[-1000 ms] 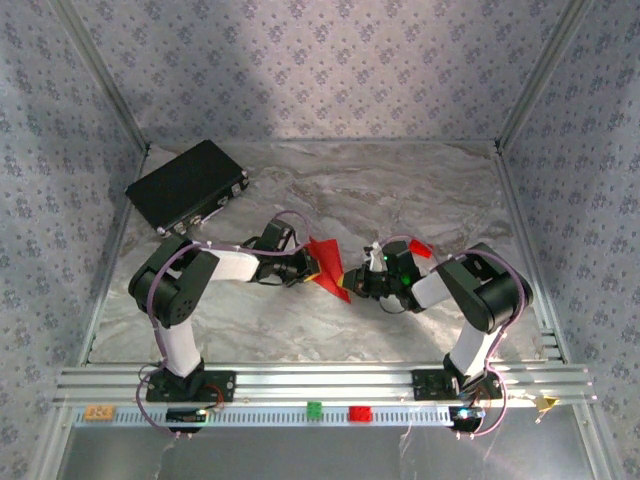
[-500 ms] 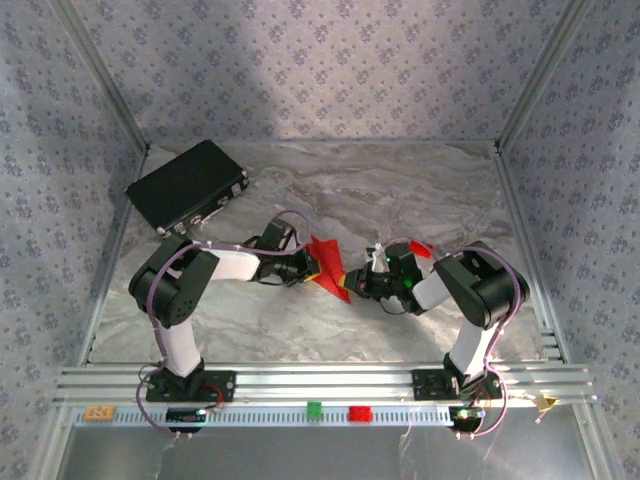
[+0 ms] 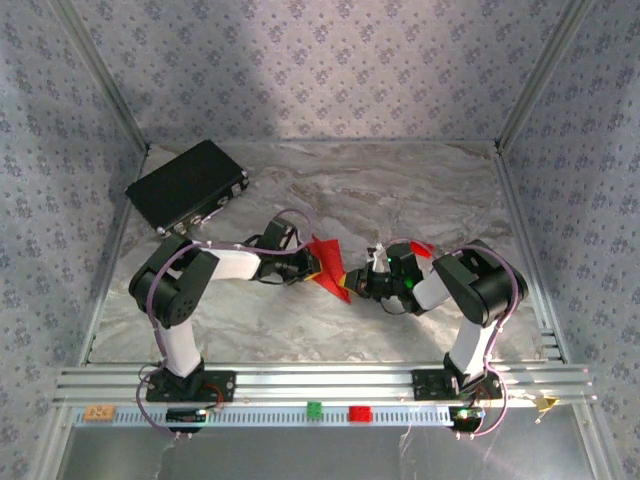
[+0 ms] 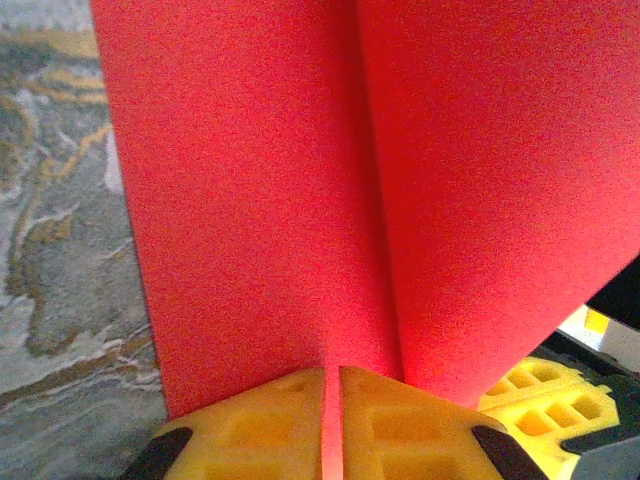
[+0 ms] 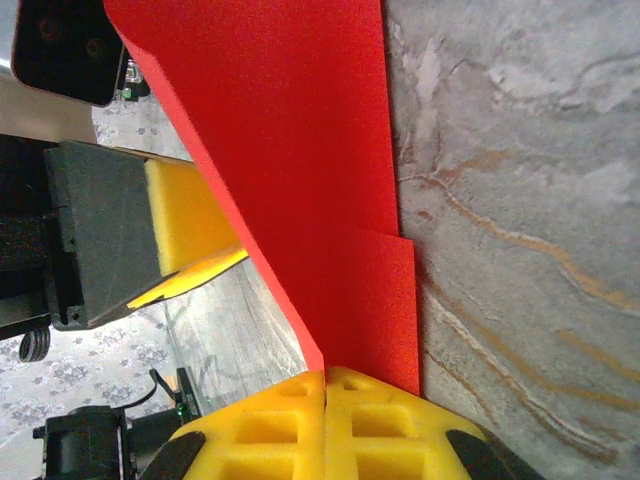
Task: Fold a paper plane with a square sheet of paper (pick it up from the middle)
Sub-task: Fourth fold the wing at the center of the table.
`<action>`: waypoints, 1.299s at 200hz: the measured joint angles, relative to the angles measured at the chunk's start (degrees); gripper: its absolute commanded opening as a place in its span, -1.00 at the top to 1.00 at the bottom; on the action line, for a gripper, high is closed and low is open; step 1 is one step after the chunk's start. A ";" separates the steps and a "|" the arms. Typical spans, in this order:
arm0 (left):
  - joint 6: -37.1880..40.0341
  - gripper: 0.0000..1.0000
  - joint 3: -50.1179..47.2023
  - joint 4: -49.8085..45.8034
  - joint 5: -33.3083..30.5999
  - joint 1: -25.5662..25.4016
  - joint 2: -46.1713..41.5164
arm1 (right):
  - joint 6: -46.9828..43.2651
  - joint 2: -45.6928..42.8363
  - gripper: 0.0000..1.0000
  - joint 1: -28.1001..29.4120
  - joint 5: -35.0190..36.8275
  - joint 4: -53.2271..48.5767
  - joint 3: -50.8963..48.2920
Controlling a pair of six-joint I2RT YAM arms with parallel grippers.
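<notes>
Folding appears well advanced: paper plane (image 3: 322,256) shows a centre crease and pointed tip, at mid-counter (image 3: 400,190). Left pincer (image 4: 332,400) is just opening on it at 9 o'clock, right pincer (image 5: 325,400) is clamped on it from 4 o'clock. Final creasing and release likely remain.

Both arms bend inward, left tool (image 4: 332,398) and right tool (image 5: 325,388) facing each other, the left slightly open, the right pinched shut.
</notes>
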 measured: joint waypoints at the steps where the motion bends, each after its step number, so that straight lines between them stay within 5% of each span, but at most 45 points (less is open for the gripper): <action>1: 0.04 0.75 0.00 0.00 -0.02 -0.02 -0.09 | 0.00 0.02 0.96 0.00 0.00 0.02 0.00; 260: 1.40 0.77 5.79 3.54 2.62 -1.97 4.76 | 0.63 0.66 0.96 -0.52 -0.85 1.29 -0.26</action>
